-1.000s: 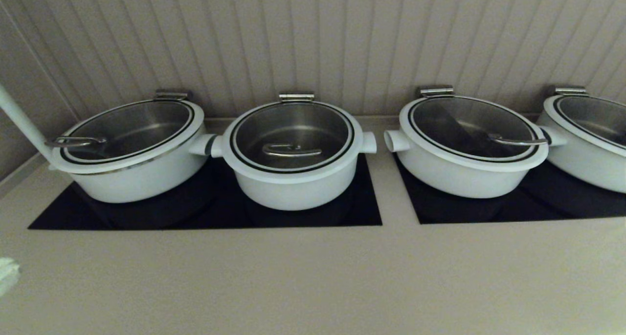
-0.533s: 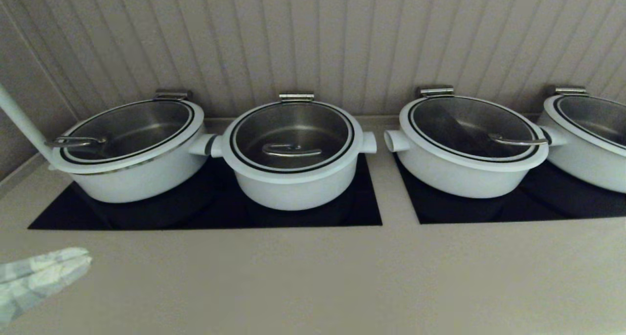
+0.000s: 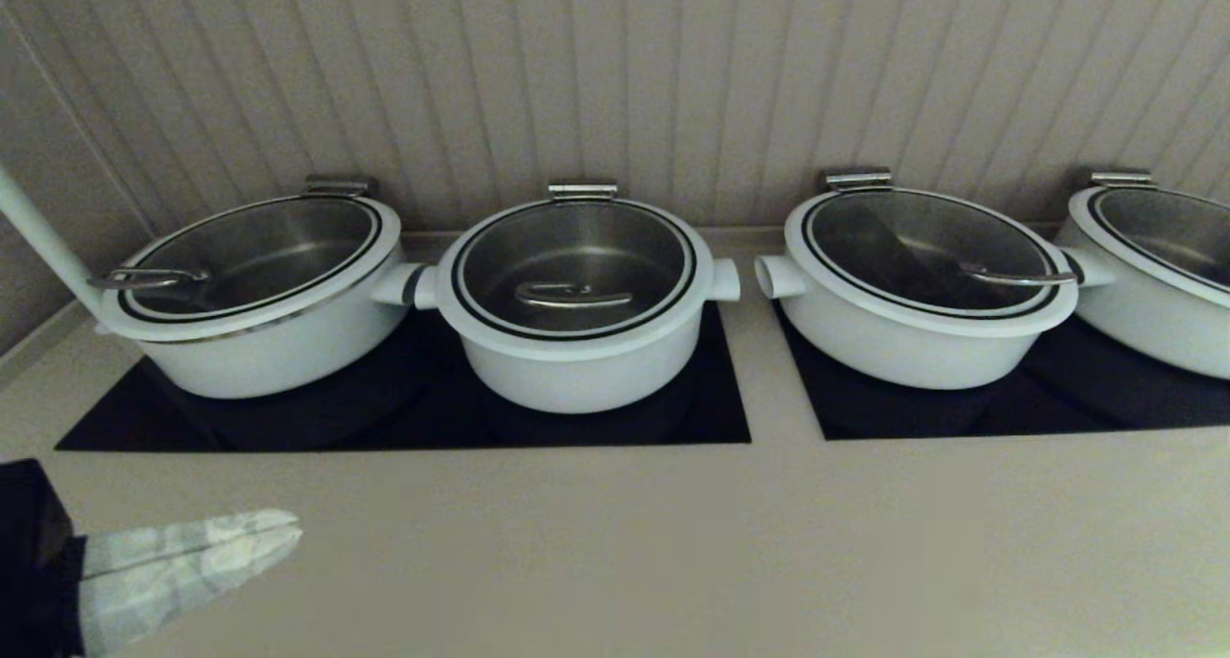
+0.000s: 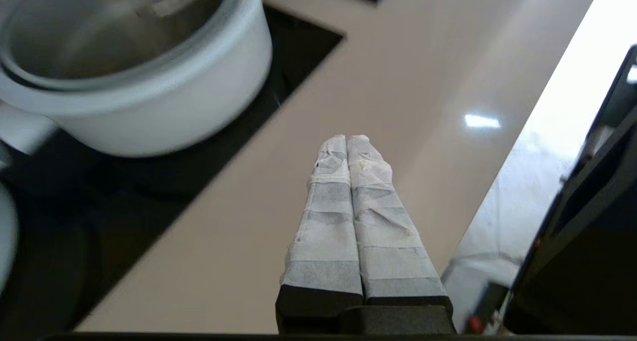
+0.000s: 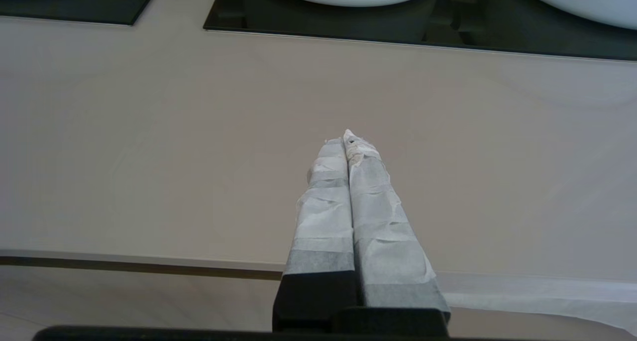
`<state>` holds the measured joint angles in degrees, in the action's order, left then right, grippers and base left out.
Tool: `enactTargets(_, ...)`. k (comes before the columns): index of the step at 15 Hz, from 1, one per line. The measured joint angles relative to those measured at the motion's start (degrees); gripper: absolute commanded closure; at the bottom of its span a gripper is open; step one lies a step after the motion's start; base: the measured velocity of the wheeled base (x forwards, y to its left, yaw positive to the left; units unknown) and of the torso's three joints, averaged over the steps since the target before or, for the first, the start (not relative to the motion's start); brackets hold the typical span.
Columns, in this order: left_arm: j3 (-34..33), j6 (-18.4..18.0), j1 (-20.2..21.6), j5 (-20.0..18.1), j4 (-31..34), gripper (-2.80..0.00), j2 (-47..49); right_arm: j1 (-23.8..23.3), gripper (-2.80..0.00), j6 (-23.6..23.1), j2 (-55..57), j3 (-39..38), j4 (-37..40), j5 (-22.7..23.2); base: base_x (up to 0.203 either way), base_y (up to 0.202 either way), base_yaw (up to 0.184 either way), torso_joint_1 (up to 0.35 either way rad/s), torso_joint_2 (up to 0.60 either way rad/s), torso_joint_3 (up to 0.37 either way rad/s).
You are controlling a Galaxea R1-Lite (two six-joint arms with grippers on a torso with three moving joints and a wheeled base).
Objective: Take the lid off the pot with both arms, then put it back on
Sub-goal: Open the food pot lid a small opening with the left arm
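While both tools are staying pressed together, the left tool low over the surface and the right tool near its front edge, the lid is likely handling as heavy, slippery, fragile glass; its central steel handle is offering the hold.

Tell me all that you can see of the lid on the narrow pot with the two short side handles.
The lid is round, of clear glass with a broad white rim and a thin black ring inside it. A curved steel handle lies across its centre. It sits flat and closed on the pot, whose steel inside shows through the glass. Nothing else touches it; the left hand, shut, is far off above the counter.
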<state>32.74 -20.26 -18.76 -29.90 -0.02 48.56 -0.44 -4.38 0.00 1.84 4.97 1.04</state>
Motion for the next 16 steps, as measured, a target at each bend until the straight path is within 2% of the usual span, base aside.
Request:
enactTargets(5,3.3,-2.8,-0.2,0.1,-0.1,0.00,9.5,0.0,0.00,0.2,0.0,0.0,0.0,0.0,0.000,0.000,0.000,0.000,0.00,0.000)
enactTargets(10,10.3,-3.0,-3.1,1.1,-0.1,0.00,18.1,0.0,0.00,-0.1,0.0,0.1,0.0,0.5,0.000,0.000,0.000,0.000,0.00,0.000)
enactTargets(16,13.4,-2.9,-4.9,5.1,-0.3,0.00,26.1,0.0,0.00,-1.2,0.0,0.1,0.1,1.3,0.000,0.000,0.000,0.000,0.00,0.000)
